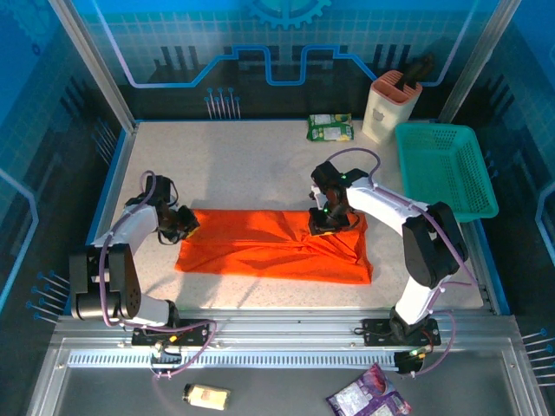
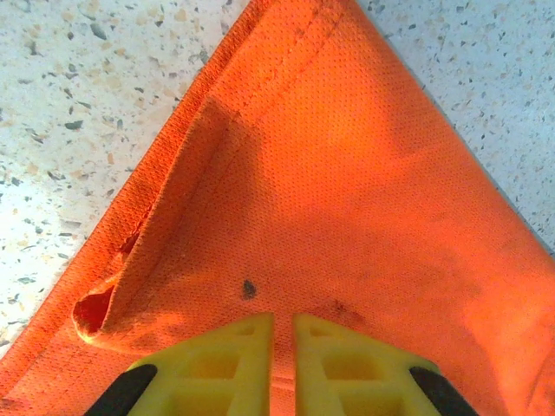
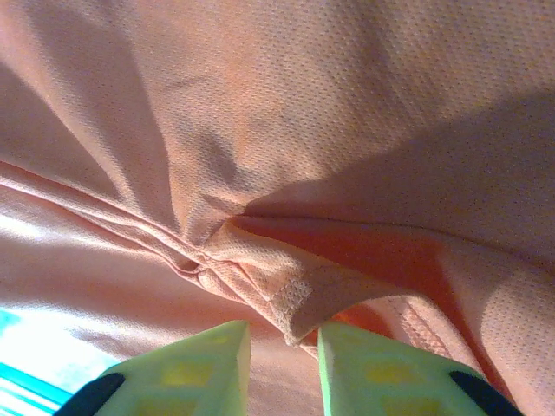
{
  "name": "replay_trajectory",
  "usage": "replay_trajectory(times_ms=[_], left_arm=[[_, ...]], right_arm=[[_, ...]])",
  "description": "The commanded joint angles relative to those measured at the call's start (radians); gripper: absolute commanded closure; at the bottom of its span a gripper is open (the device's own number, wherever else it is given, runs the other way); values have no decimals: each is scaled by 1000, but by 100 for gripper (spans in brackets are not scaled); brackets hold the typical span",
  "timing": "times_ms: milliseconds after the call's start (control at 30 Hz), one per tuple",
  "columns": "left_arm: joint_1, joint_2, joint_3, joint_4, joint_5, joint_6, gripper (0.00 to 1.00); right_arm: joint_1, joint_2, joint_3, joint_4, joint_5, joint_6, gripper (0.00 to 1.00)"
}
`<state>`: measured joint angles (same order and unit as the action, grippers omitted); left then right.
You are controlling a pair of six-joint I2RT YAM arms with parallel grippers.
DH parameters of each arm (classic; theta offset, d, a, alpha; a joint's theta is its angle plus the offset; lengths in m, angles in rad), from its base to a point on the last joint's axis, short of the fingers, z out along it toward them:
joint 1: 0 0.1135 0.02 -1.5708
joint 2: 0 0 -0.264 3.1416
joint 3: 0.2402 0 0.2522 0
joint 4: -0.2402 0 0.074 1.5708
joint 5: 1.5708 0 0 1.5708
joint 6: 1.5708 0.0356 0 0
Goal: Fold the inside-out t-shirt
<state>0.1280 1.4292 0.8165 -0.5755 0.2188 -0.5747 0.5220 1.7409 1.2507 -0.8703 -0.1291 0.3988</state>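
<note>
On the speckled tabletop (image 1: 251, 165), about in the middle, the inside-out t-shirt (image 1: 269, 247) is lying as a long orange band. It is already doubled over, and its long sides are running from left to right.

The left tool (image 1: 180, 223) is hanging low over the far left corner of this band. Seen from the left wrist, its yellow fingers (image 2: 234, 364) are standing almost together, with only a thin slit between them. They are pointing at the corner, where a small loose flap is curling up beside the hem. Whether they are pinching cloth or only hovering above it, one cannot tell.

The right tool (image 1: 328, 221) is sitting over the bunched folds inside the band, toward the right end of the shirt. Its fingers (image 3: 182, 364) are still apart, just closing in on a raised fold. Creases are running toward that spot, which suggests that the cloth is bunched up there.

The left tool is staying near the far left corner while the right one is working on the folds inside the band, probably to get the cloth ready for the next fold. The right end is looking more wrinkled than the left, so it is probably needing some smoothing first.

The teal mesh basket (image 1: 438, 129), the knife block (image 1: 388, 111) and the green packet (image 1: 330, 128) are standing well apart from the shirt, toward the far side and the right, so they are not disturbing the folding.
</note>
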Motion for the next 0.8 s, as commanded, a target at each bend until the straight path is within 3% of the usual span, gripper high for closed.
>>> replay_trajectory(times_ms=[0, 500, 767], left_arm=[[5, -24, 18, -35, 26, 4, 86], [5, -44, 5, -35, 39, 16, 86], [5, -50, 16, -38, 75, 19, 84]], right_arm=[[25, -4, -7, -11, -21, 10, 76], [105, -61, -56, -9, 28, 132, 94], [171, -90, -101, 27, -41, 251, 100]])
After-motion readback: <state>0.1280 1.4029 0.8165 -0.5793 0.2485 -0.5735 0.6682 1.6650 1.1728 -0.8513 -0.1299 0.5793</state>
